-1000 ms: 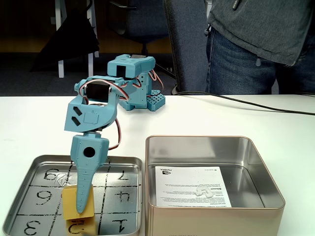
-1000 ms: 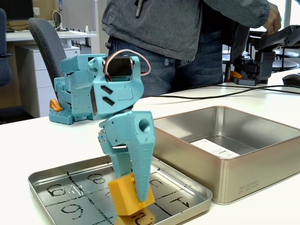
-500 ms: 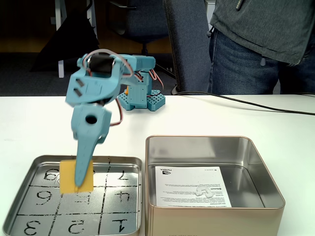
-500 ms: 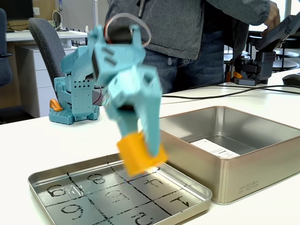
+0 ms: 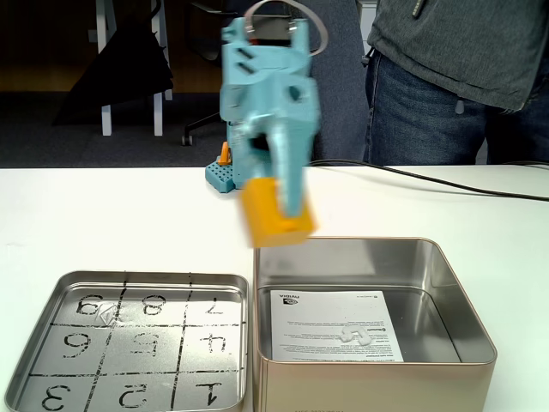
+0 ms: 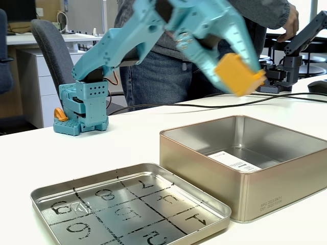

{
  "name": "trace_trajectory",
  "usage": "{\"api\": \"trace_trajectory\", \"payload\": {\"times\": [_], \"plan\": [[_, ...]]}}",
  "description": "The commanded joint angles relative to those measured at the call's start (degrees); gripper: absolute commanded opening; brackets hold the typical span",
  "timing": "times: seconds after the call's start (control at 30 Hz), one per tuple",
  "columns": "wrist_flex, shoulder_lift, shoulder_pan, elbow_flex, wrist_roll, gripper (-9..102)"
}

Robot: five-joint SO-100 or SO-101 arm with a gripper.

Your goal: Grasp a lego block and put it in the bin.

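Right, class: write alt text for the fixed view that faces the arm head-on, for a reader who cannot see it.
A blue robot arm's gripper holds a yellow lego block in the air above the back-left rim of a deep silver bin with a printed sheet inside. A shallow numbered grid tray lies left of the bin on a white table; a person stands behind.

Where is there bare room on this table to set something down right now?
Bare tabletop lies behind the numbered tray, left of the arm's base. The tray's squares are all free. Inside the bin, metal floor beside the paper sheet is open. Above the bin it is crowded: the gripper holds the lego block there.
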Motion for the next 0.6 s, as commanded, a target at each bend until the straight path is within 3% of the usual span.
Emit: {"api": "trace_trajectory", "payload": {"times": [0.0, 0.23, 0.57], "plan": [[3.60, 4.57, -6.24, -1.32, -1.41, 0], [6.33, -3.16, -12.66, -2.20, -8.00, 0], [3.43, -16.88, -7.82, -2.29, -10.11, 0]]}}
